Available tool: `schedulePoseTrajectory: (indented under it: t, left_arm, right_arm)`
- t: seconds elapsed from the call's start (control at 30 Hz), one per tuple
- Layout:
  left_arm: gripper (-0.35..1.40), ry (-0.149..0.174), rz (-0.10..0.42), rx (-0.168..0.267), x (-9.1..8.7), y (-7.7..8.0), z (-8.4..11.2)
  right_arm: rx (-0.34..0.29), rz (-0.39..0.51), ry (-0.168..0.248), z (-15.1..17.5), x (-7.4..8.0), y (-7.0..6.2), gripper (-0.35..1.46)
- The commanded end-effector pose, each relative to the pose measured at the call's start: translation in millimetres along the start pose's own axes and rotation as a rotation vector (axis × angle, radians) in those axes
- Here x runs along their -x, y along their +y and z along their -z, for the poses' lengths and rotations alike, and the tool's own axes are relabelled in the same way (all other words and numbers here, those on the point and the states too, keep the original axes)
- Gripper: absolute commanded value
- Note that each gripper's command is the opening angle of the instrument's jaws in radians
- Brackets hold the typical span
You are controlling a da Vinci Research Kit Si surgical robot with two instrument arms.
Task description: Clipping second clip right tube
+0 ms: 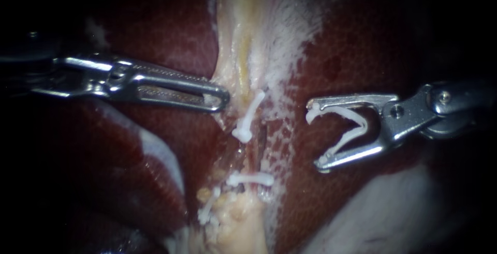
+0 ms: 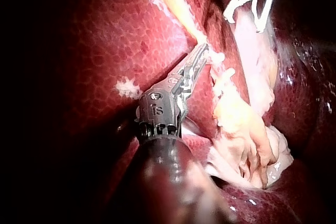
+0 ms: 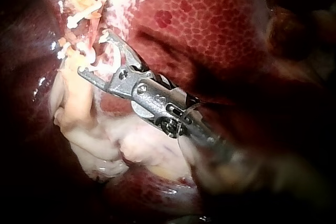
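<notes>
My right instrument (image 1: 315,139) comes in from the right, its jaws wide apart with an open white clip (image 1: 346,125) seated between them and touching both. It hovers over the liver (image 1: 362,52), right of the pale tissue band (image 1: 243,52), touching no tube. Three shut white clips lie on the band: an upper one (image 1: 248,117), a middle one (image 1: 250,179) and a lower left one (image 1: 208,210). My left instrument (image 1: 220,99) lies level, jaws together on the band's left edge. The right wrist view shows the loaded jaws (image 3: 94,56) just beside the clipped strand.
Dark red liver (image 1: 171,36) flanks the band on both sides. A glistening lobe (image 1: 145,171) bulges at the lower left. Pale folded tissue (image 2: 247,145) lies beside my left instrument's shaft. Whitish frayed tissue (image 1: 290,31) borders the band's right edge.
</notes>
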Motion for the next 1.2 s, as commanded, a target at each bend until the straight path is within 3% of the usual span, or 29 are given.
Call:
schedulePoseTrajectory:
  t: [0.03,0.43,0.7,0.93,1.07,1.2]
  left_arm:
    - [-0.35,0.0,0.0,-0.001,0.0,0.0,0.0]
    - [-0.35,0.001,0.001,-0.005,0.3,-0.7,1.0]
    - [-0.35,0.007,0.017,-0.017,2.2,-2.2,3.5]
    - [-0.35,-0.039,0.003,-0.01,4.8,-3.2,7.1]
    - [-0.35,-0.058,-0.001,-0.001,5.8,-3.7,9.1]
    - [-0.35,-0.061,-0.005,0.001,6.0,-4.2,9.8]
  right_arm:
    - [0.0,0.0,0.0,0.0,0.0,0.0,0.6]
    - [0.004,-0.009,-0.001,-1.0,0.3,-0.2,0.6]
    - [0.0,-0.111,-0.001,-5.4,3.6,-2.0,0.6]
    - [-0.022,-0.205,-0.001,-9.5,5.9,-3.0,0.6]
    - [-0.052,-0.22,-0.004,-11.1,6.2,-2.8,0.59]
    - [-0.053,-0.233,-0.004,-11.9,6.1,-2.2,0.59]
